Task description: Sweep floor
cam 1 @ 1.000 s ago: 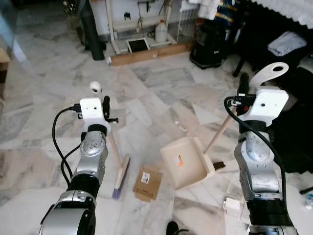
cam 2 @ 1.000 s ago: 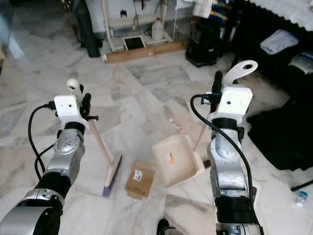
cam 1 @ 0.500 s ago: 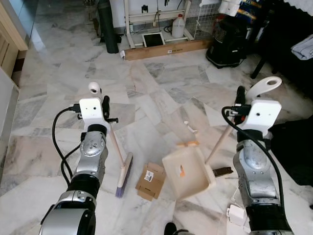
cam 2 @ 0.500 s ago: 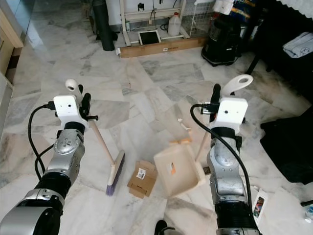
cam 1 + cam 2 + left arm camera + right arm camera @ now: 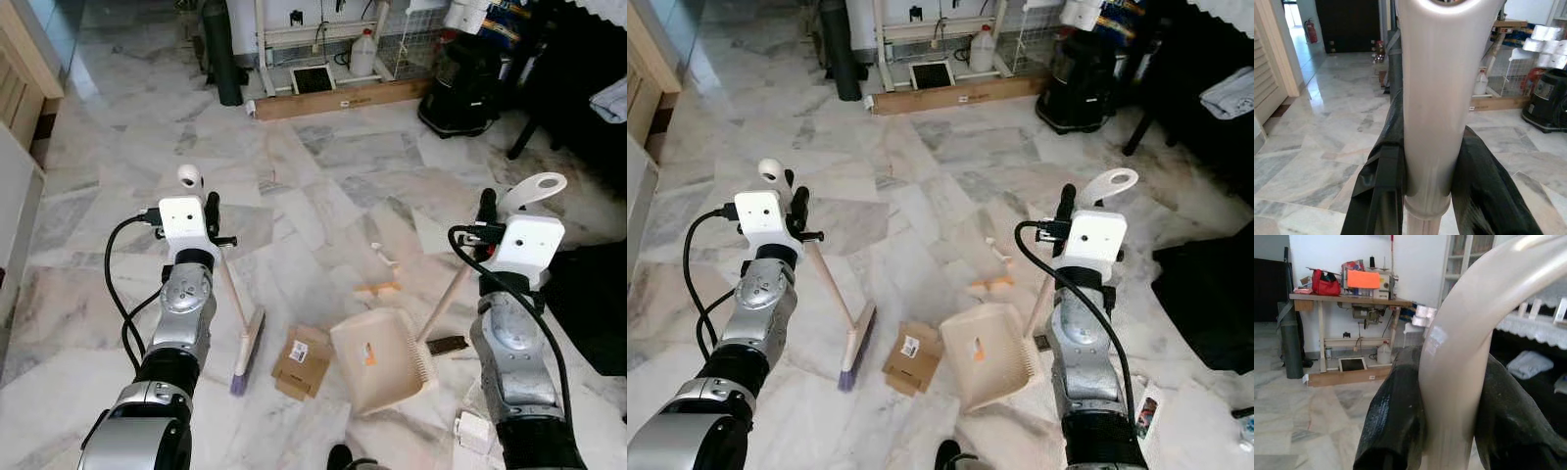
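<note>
Left wrist view: fingers [image 5: 1382,191] clamp broom [image 5: 1432,107] (close-up).

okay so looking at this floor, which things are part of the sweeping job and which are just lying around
Part of the sweeping:
broom, held by the left hand
dustpan, its handle held by the right hand
flattened cardboard box and small scraps on the floor

Just lying about:
black vacuum cleaner
white jug
long wooden board
</note>
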Robot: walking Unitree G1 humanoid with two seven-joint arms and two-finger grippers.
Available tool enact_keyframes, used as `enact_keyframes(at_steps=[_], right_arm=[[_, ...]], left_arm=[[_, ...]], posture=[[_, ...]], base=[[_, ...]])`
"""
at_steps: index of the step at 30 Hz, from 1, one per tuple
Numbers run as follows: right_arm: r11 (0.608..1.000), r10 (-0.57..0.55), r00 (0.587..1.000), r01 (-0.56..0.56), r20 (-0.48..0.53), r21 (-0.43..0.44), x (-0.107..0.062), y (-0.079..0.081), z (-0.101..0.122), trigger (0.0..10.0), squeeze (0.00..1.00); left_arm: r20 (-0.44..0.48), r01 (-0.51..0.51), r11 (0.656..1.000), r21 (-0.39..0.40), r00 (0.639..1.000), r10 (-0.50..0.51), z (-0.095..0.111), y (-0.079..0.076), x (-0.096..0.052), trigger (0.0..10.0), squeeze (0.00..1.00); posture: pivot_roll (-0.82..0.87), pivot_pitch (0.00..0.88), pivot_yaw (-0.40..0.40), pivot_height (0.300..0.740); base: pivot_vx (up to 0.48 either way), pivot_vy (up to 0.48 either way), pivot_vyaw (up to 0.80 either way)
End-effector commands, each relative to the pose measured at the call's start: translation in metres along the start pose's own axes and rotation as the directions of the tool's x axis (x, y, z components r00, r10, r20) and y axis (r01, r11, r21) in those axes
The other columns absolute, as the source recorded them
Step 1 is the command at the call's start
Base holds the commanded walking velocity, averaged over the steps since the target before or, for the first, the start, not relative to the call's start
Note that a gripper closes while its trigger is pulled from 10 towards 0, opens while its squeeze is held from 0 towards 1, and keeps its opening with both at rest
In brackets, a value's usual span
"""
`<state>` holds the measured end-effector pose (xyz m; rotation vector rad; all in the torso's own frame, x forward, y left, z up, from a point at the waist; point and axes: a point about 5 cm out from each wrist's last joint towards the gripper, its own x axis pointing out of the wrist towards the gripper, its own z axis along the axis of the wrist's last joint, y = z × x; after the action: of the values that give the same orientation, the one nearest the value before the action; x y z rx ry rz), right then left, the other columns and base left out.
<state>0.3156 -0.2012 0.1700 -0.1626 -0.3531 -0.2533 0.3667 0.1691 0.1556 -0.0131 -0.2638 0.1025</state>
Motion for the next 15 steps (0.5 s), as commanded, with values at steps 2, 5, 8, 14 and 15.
enact_keyframes(at_steps=[2, 5, 8, 14, 15], right_arm=[[1.000, -0.026, 0.996, 0.027, 0.089, -0.013, 0.0064, -0.0056, 0.0166, 10.0, 0.00], [1.000, -0.025, 0.998, 0.026, 0.063, -0.015, 0.0028, -0.0049, 0.0096, 10.0, 0.00], [1.000, -0.019, 0.998, 0.020, 0.056, -0.011, 0.0010, -0.0029, 0.0079, 10.0, 0.00], [1.000, -0.016, 0.998, 0.016, 0.054, -0.009, 0.0017, -0.0007, 0.0080, 10.0, 0.00], [1.000, -0.015, 0.998, 0.015, 0.056, -0.009, 0.0021, -0.0003, 0.0084, 10.0, 0.00]], left_arm=[[0.039, 0.003, 1.000, 0.003, 0.999, -0.003, 0.0066, 0.0013, 0.0015, 10.0, 0.00], [0.036, 0.004, 1.000, 0.004, 0.999, -0.004, 0.0061, 0.0012, 0.0013, 10.0, 0.00], [0.034, 0.002, 1.000, 0.007, 0.999, -0.002, 0.0057, 0.0030, 0.0012, 10.0, 0.00], [0.033, -0.001, 1.000, 0.011, 0.999, 0.000, 0.0059, 0.0044, 0.0016, 10.0, 0.00], [0.033, -0.001, 1.000, 0.012, 0.999, 0.000, 0.0061, 0.0045, 0.0019, 10.0, 0.00]], posture=[[-0.07, 0.145, -0.008, 0.740], [-0.07, 0.145, -0.008, 0.740], [-0.07, 0.148, -0.009, 0.740], [-0.07, 0.146, -0.008, 0.740], [-0.07, 0.146, -0.008, 0.740]], base=[[0.000, 0.000, 0.00], [0.000, 0.000, 0.00], [0.000, 0.000, 0.00], [0.000, 0.000, 0.00], [0.000, 0.000, 0.00]])
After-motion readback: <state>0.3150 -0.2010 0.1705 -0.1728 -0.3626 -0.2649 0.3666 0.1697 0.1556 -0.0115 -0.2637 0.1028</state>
